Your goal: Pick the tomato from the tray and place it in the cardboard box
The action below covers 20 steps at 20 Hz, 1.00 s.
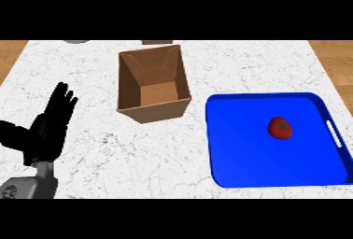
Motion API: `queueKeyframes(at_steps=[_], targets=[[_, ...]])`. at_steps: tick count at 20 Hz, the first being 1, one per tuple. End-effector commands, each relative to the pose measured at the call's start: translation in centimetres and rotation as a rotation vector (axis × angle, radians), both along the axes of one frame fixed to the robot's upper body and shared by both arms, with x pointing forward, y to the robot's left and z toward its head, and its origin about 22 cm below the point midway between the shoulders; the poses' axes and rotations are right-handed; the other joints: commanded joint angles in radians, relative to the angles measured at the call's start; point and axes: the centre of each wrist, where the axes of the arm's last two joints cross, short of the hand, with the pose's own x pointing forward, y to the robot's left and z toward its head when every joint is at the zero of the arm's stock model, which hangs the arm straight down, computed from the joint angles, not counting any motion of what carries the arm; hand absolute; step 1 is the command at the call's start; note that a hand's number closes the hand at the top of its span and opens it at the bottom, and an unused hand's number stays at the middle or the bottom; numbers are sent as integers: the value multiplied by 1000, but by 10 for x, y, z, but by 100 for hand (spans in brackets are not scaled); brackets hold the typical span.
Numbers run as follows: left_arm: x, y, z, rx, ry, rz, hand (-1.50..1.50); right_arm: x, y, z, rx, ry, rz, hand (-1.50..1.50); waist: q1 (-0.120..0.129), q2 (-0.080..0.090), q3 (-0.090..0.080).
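A white marbled bench [172, 154] fills most of the view. Wooden floor [334, 56] shows past its far corners. At its far edge sit a grey object [76, 41] and a brown one [157, 42], both cut off.

Tomato [280, 128] on blue tray [241, 140]; cardboard box [153, 84] beside; left hand [48, 126] resting.

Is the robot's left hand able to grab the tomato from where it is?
Probably not easily: the left hand rests open at the counter's left, and the tomato lies far across in the blue tray.
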Motion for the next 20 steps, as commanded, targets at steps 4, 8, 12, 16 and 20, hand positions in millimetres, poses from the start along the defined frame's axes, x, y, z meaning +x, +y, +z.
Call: queueKeyframes(at_steps=[4,8,12,16,20], targets=[[-1,-16,5,-57,-10,-32,0,-23,-29,35,-162,188,109,-150,25,0,-5],[4,-13,19,-6,-23,-22,0,-22,-26,56,-177,483,302,-150,28,1,-7],[-7,-14,22,-22,-24,-34,0,-4,1,94,-104,588,396,-150,37,-3,-7],[-1,-30,13,-36,-25,-36,0,26,18,122,-47,586,411,-150,39,2,-4],[-6,-26,16,-28,-19,-48,0,42,45,131,-13,530,462,-150,38,2,-3]])
